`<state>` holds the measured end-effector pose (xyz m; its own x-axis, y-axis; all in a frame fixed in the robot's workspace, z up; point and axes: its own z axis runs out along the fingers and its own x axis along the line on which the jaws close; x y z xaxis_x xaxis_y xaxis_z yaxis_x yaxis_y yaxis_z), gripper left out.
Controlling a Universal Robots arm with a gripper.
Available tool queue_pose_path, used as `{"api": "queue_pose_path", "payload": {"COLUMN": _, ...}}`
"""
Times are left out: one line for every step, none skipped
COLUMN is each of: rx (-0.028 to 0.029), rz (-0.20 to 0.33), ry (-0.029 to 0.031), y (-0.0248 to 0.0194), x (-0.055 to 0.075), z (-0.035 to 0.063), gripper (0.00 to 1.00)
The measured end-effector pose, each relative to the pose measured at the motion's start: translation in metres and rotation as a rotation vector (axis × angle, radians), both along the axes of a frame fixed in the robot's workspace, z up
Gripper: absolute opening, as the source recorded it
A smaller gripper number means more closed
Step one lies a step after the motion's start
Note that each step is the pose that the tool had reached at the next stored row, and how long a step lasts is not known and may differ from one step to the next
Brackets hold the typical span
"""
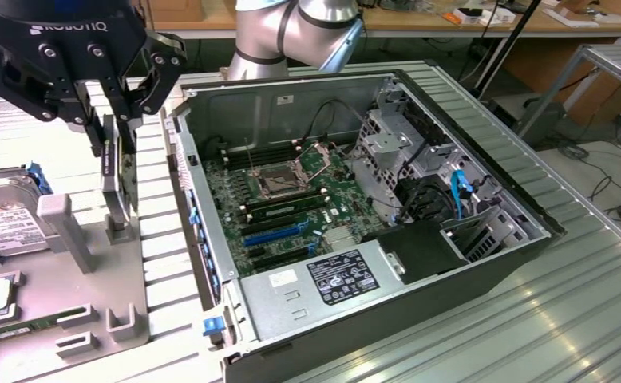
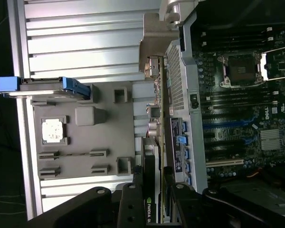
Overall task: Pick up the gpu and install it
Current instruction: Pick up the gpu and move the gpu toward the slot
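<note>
Clamping the gpu (image 2: 154, 128) in the gripper (image 2: 153, 172), pressing black fingers (image 2: 132, 194) against either flat side of the card near its printed NVIDIA label. Holding the card edge-on, running lengthwise between the gray holder tray (image 2: 109, 137) and the perforated wall of the open computer case (image 2: 178, 80), just beside both. Looking into the case at a green motherboard (image 2: 237, 123) with an open processor socket (image 2: 240, 69) and blue slots. Keeping in the tray a square chip (image 2: 53, 130) seated in a pocket, and a hard drive (image 2: 47, 88) with blue rails at the tray's edge. Resting all of it on a ribbed metal table (image 2: 85, 42).
</note>
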<state>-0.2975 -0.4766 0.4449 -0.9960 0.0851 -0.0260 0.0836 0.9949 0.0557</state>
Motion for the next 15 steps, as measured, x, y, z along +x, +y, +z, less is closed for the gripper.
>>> {"api": "queue_pose_path", "payload": {"rx": 0.0, "rz": 0.0, "ry": 0.0, "y": 0.0, "x": 0.001, "z": 0.0, "gripper": 0.27}}
{"api": "queue_pose_path", "payload": {"rx": 0.0, "rz": 0.0, "ry": 0.0, "y": 0.0, "x": 0.003, "z": 0.0, "gripper": 0.27}}
{"api": "queue_pose_path", "payload": {"rx": -0.0001, "rz": 0.0, "ry": 0.0001, "y": 0.0, "x": 0.005, "z": 0.0001, "gripper": 0.27}}
{"api": "queue_pose_path", "payload": {"rx": 0.0, "rz": 0.0, "ry": 0.0, "y": 0.0, "x": 0.006, "z": 0.0, "gripper": 0.27}}
{"api": "queue_pose_path", "payload": {"rx": 0.0, "rz": 0.0, "ry": 0.0, "y": 0.0, "x": 0.007, "z": 0.0, "gripper": 0.27}}
{"api": "queue_pose_path", "payload": {"rx": 0.0, "rz": 0.0, "ry": 0.0001, "y": 0.0, "x": 0.008, "z": 0.0, "gripper": 0.27}}
{"api": "queue_pose_path", "payload": {"rx": 0.0, "rz": 0.0, "ry": 0.0001, "y": 0.0, "x": 0.009, "z": 0.0, "gripper": 0.27}}
{"api": "queue_pose_path", "payload": {"rx": 0.0, "rz": 0.0, "ry": 0.0, "y": 0.0, "x": 0.011, "z": 0.0, "gripper": 0.27}}
{"api": "queue_pose_path", "payload": {"rx": 0.0001, "rz": 0.0, "ry": -0.0001, "y": 0.0, "x": 0.012, "z": 0.0, "gripper": 0.27}}
{"api": "queue_pose_path", "payload": {"rx": 0.0, "rz": 0.0, "ry": 0.0001, "y": 0.0, "x": 0.013, "z": 0.0, "gripper": 0.27}}
{"api": "queue_pose_path", "payload": {"rx": 0.0, "rz": 0.0, "ry": 0.0001, "y": 0.0, "x": 0.014, "z": 0.0001, "gripper": 0.27}}
{"api": "queue_pose_path", "payload": {"rx": 0.0, "rz": 0.0, "ry": 0.0, "y": 0.0, "x": 0.016, "z": 0.0, "gripper": 0.27}}
{"api": "queue_pose_path", "payload": {"rx": 0.0, "rz": 0.0, "ry": 0.0, "y": 0.0, "x": 0.017, "z": 0.0, "gripper": 0.27}}
{"api": "queue_pose_path", "payload": {"rx": 0.0, "rz": 0.0, "ry": 0.0, "y": 0.0, "x": 0.018, "z": 0.0, "gripper": 0.27}}
{"api": "queue_pose_path", "payload": {"rx": 0.0, "rz": 0.0, "ry": 0.0001, "y": 0.0, "x": 0.02, "z": 0.0, "gripper": 0.27}}
